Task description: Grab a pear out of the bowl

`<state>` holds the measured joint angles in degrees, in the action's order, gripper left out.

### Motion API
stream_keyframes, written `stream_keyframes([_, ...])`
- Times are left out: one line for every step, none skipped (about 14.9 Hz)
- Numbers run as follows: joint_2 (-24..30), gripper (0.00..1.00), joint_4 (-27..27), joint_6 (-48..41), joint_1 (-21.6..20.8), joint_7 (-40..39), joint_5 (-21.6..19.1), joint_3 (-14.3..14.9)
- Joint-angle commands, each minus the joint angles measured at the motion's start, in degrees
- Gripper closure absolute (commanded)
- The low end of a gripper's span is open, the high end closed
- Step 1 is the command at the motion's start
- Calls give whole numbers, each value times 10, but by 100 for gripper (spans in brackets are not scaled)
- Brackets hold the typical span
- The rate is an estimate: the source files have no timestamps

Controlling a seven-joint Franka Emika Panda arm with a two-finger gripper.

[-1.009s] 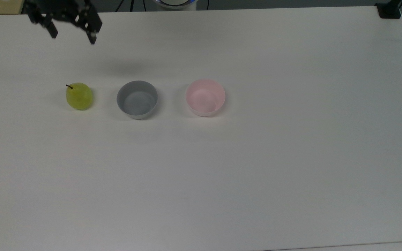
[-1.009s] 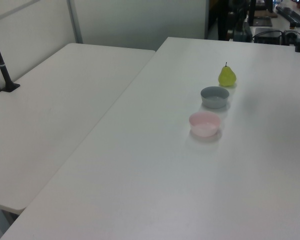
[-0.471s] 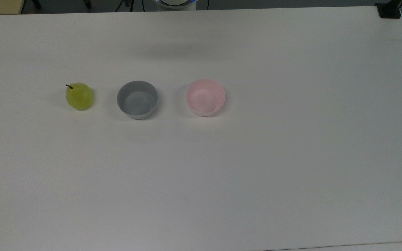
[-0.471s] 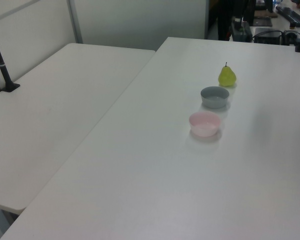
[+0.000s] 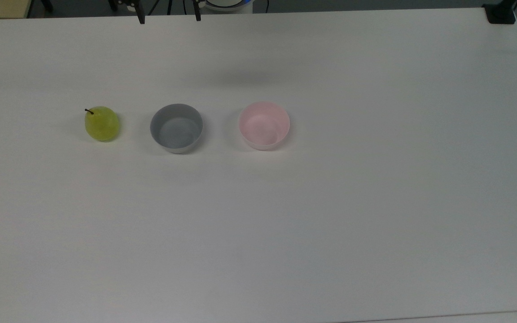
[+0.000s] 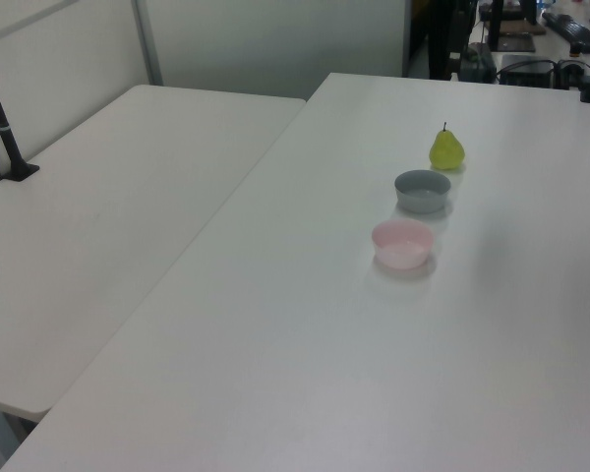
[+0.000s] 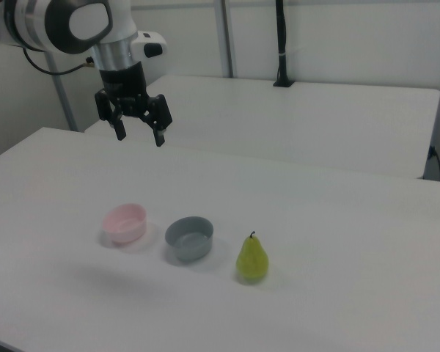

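In the top view, the pear stands on the bare counter, not in either bowl, nearest the top view's left edge of the counter. The grey bowl sits just to its right in the top view, and the pink bowl beyond that; all three form a row, apart from one another, and both bowls look empty. Two dark fingertips of the gripper poke in at the counter's far edge, spread wide with nothing between them.

In the left view, the same row runs away from the camera: pink bowl nearest, grey bowl next, pear farthest, upright with its stem up, toward the counter's far edge.

In the right view, the gripper hangs high above the counter, over the stretch behind the pink bowl, its jaws spread and holding nothing. The pear stands well apart from it, beside the grey bowl.

My judgement: the pear is already out of the bowl and resting on the counter, so the removal looks done. If a fresh grasp is meant, everything remains: travel over, descend, close.
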<state>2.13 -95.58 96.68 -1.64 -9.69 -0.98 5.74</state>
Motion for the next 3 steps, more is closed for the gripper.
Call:
stream_keyframes([1,0,-7,26,2,-16,0,0])
stream_keyframes([2,0,-8,26,1,-16,1,-1])
stream_keyframes([2,0,-8,25,1,-16,0,-1])
